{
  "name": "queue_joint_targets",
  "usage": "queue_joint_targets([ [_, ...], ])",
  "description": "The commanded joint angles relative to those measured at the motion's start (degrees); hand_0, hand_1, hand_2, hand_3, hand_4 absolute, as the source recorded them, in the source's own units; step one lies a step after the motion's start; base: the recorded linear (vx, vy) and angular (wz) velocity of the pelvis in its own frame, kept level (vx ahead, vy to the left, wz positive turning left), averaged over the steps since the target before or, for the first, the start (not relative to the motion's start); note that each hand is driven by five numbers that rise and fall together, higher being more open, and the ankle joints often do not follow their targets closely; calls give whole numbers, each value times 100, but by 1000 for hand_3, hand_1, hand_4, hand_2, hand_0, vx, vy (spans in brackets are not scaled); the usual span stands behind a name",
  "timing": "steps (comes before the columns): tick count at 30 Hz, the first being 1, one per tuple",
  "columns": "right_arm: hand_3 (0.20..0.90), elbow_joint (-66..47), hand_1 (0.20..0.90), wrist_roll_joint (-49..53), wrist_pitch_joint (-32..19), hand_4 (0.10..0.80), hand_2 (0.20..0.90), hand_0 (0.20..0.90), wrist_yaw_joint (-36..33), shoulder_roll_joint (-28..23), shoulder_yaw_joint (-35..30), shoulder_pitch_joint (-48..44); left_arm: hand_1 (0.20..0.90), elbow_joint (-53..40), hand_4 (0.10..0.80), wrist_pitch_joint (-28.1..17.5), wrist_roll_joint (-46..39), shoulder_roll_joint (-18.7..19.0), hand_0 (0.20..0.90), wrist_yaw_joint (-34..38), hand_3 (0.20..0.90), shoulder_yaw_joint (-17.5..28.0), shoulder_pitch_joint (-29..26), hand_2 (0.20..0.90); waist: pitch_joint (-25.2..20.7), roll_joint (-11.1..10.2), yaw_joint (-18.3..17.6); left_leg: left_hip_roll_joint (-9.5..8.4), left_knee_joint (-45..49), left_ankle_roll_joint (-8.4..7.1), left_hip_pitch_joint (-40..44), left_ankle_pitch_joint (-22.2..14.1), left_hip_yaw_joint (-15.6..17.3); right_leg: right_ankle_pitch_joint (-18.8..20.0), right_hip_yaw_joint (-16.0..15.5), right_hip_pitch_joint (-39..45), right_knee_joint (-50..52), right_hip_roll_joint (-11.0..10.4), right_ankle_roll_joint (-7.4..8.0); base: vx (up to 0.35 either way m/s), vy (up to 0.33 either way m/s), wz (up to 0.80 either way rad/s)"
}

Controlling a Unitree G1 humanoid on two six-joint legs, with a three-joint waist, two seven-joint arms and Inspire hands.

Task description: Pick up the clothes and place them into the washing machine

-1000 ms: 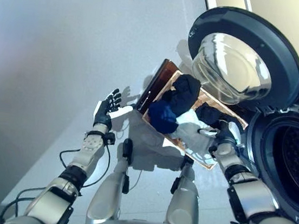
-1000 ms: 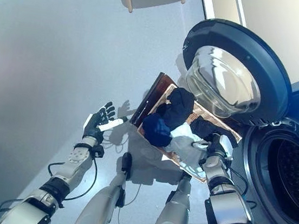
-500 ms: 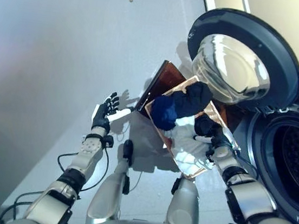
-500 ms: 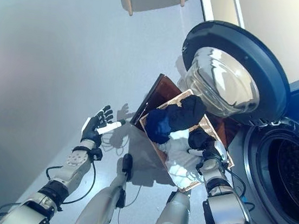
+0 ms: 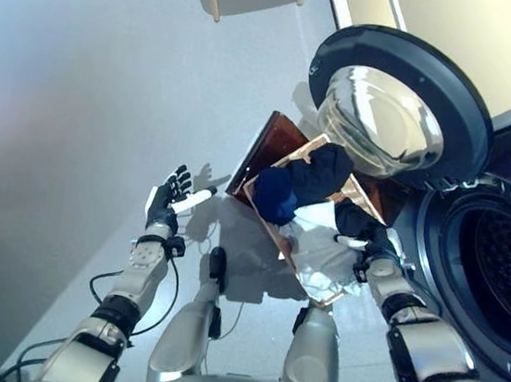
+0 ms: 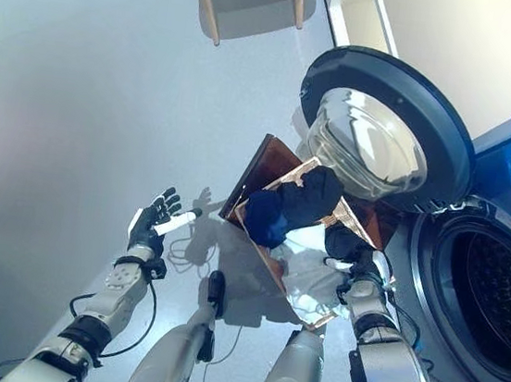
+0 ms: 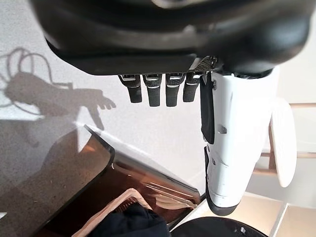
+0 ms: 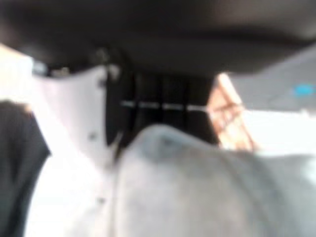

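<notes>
The left hand (image 5: 167,201) is out at about nine o'clock from the basket, held over bare floor (image 5: 81,95) with its fingers spread and nothing in it, well apart from the laundry. Next comes the pale wicker basket (image 5: 266,146), open side up on a low brown stand. The clothes (image 5: 303,180) sit piled in the basket: a blue bundle at the lower left, a black garment above it, and a white piece spilling toward the right hand (image 5: 367,244). That hand is pressed in against the white cloth and a dark piece at the pile's four o'clock side; its fingers seem curled into the fabric, though the wrist view is too blurred to be sure. At two o'clock, the washing machine (image 5: 497,277) stands with its round door (image 5: 392,105) swung wide and the drum showing dark.
</notes>
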Motion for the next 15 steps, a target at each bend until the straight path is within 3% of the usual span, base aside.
queue_joint_targets([
  [1, 200, -538, 200, 1364, -893, 300, 200, 200, -522, -169, -510, 229, 900, -39, 800, -405, -148, 118, 900, 33, 900, 313, -10, 900, -519, -239, -4, 135, 164, -446, 241, -479, 40, 97, 282, -243, 454, -436, 189, 41, -27, -10],
  [15, 200, -2955, 200, 4409, -2563, 300, 200, 200, -156, 468, -2101, 1255, 900, -43, 800, -510, -275, -33, 900, 131, 900, 630, 291, 900, -678, -184, -234, 269, 15, -542, 568, -478, 83, -97, 334, -70, 585, -350, 179, 21, -19, -4],
])
